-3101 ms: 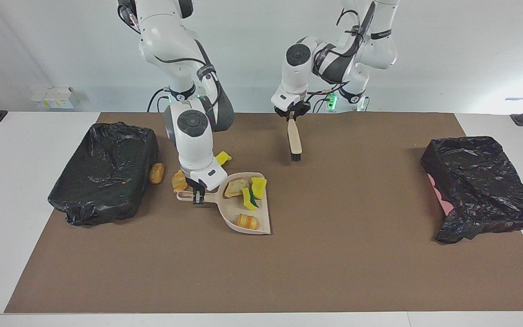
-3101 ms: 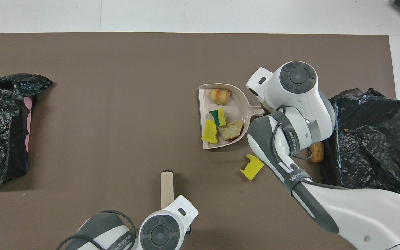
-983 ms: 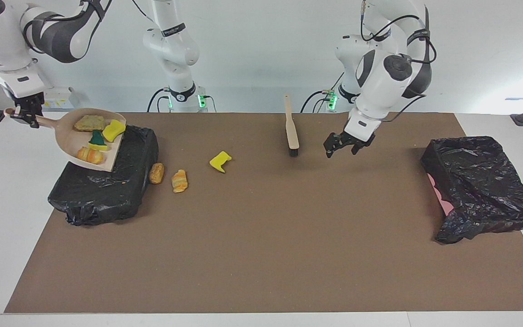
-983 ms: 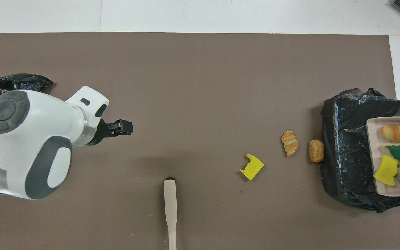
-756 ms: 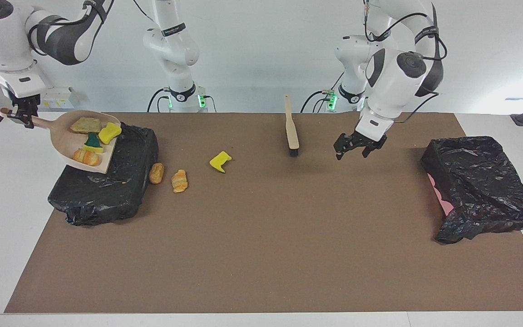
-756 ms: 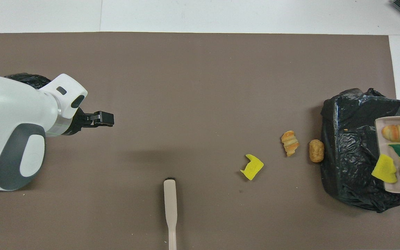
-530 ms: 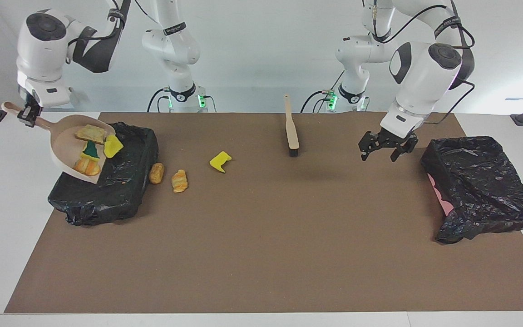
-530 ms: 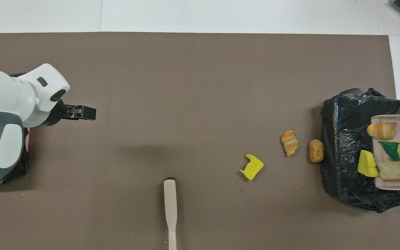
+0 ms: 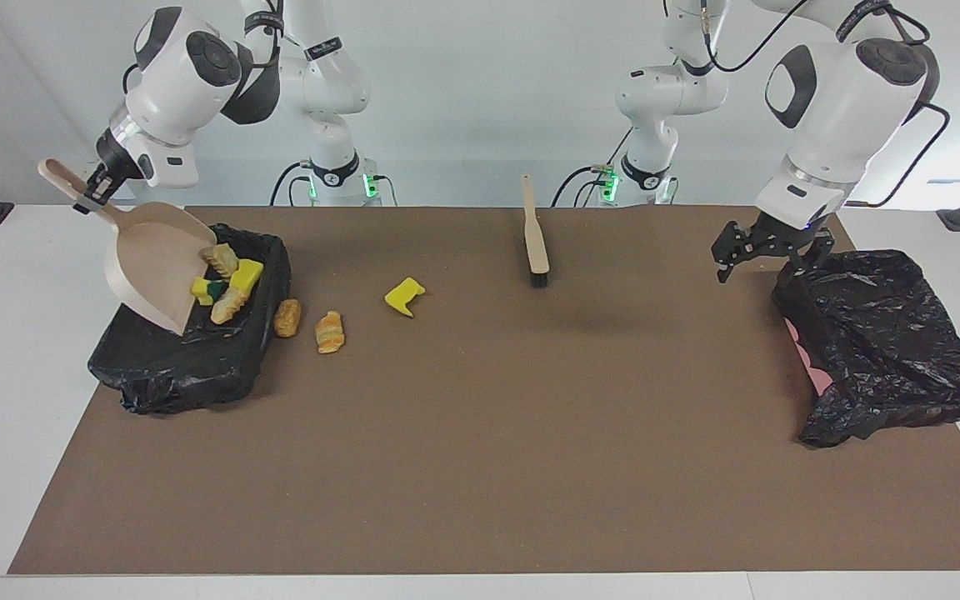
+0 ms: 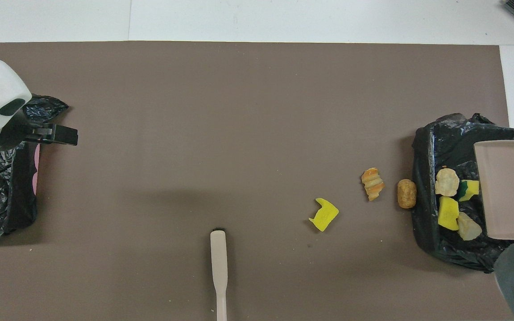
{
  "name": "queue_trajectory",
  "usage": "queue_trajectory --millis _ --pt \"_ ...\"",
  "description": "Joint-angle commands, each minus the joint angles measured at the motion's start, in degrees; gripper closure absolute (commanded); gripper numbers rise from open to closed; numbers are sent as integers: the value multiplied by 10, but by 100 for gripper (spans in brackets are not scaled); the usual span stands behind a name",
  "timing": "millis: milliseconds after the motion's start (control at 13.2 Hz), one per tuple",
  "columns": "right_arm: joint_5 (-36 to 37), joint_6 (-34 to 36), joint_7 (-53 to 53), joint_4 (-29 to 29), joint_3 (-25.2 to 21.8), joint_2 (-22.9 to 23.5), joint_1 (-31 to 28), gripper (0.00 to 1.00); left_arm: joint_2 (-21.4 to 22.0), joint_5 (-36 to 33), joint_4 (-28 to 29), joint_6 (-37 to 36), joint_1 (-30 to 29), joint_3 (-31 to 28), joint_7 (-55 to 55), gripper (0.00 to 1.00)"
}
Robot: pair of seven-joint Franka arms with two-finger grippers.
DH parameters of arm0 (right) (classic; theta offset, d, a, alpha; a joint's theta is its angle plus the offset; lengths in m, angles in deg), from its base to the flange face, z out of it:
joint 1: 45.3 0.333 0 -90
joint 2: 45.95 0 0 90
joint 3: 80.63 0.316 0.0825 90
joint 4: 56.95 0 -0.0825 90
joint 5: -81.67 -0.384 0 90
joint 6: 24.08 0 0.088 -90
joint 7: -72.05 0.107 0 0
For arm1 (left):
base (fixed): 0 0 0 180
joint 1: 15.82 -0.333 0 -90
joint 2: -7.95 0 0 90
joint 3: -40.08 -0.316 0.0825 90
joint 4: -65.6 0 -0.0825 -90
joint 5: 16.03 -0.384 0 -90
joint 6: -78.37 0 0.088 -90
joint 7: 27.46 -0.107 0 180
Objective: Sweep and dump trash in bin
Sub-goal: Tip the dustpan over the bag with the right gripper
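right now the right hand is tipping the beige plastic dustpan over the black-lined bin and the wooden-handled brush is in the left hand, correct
Not quite. The right hand is tipping the beige plastic dustpan over the black-lined bin, but the wooden-handled brush lies on the brown mat, ungripped. The left hand hangs open and empty over the other black-lined bin. The facing view shows it.

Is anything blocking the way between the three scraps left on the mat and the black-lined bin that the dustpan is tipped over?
Nothing visible: yellow sponge wedge, striped bread piece and brown bread lump lie beside the black-lined bin.
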Motion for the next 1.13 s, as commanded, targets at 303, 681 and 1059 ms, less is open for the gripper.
queue_trajectory --millis 303,681,1059 --pt "-7 103 -41 67 20 4 83 100 -1 -17 -48 -76 -6 -9 -6 0" --pt "-133 135 -15 120 21 43 74 100 -1 -10 -67 -107 11 -46 -8 0" --pt "-272 124 126 125 25 49 80 100 -2 -7 -101 -167 53 -88 -8 0"
